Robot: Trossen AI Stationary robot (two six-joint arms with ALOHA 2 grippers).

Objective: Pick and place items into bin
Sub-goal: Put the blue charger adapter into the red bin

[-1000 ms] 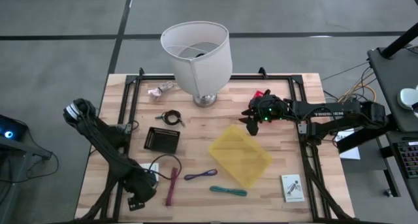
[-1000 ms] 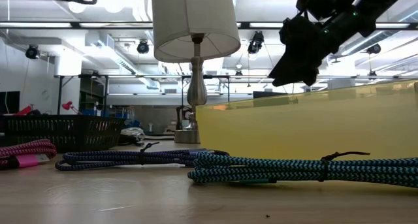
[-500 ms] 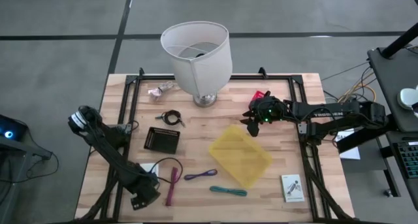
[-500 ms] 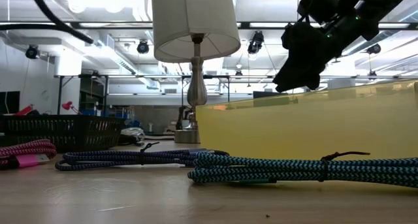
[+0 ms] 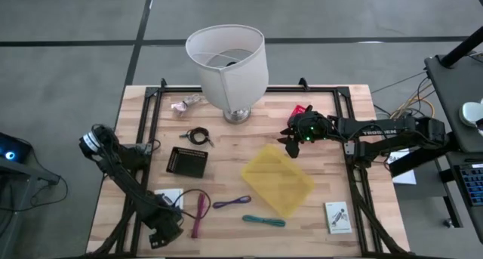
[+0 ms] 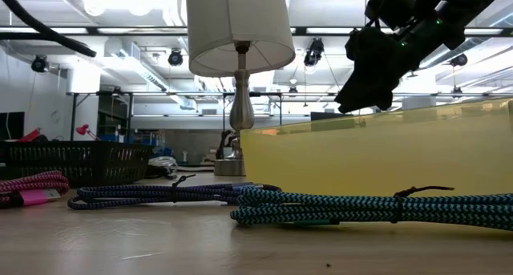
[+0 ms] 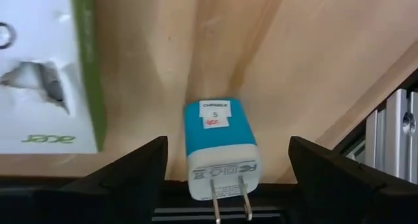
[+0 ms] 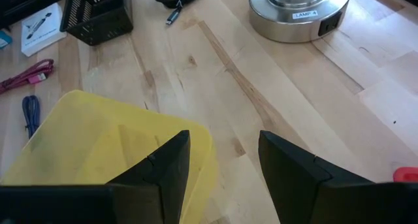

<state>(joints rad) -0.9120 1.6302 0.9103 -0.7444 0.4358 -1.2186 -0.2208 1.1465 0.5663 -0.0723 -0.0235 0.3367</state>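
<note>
Left claw over the little charger, right one hanging by the yellow bin

Far left, the left gripper (image 7: 219, 185) sits low at the wooden table's (image 5: 226, 149) near-left corner, fingers spread wide either side of a small blue-and-white plug-in charger (image 7: 219, 147), not clamping it, with a flat white packet (image 5: 169, 197) just beside. Then the maroon tie (image 5: 199, 212), purple tie (image 5: 231, 202) and teal tie (image 5: 263, 220), all loose on the wood. The translucent yellow plastic bin (image 5: 277, 179) is mid-table; the right gripper (image 5: 290, 142) hovers off its far corner, fingers parted around nothing.
</note>
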